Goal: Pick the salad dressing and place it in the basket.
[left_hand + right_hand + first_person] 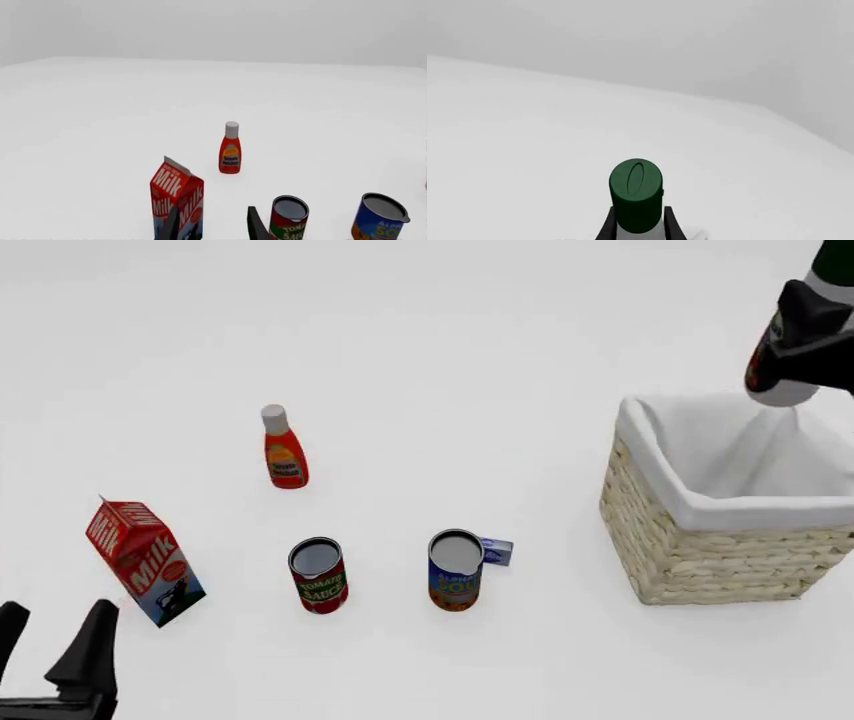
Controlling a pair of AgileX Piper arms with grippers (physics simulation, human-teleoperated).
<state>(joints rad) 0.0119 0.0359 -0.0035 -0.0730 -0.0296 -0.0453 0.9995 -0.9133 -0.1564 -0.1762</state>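
Note:
My right gripper (817, 318) is shut on the salad dressing (779, 375), a white bottle with a colourful label, and holds it in the air above the far right part of the basket (667, 540). The basket is woven wicker with a white cloth lining, at the right of the table. In the right wrist view the bottle's dark green cap (636, 192) sits between the two fingers of my right gripper (638, 229). My left gripper (51, 640) is open and empty at the near left, close to the milk carton; it also shows in the left wrist view (213, 227).
A tilted red milk carton (144, 562) (177, 197) stands at the left. A red bottle with a white cap (283, 448) (230, 148) stands farther back. A tomato sauce can (318, 575) and a blue can (455, 570) stand mid-table, with a small blue box (497, 551) behind the blue can.

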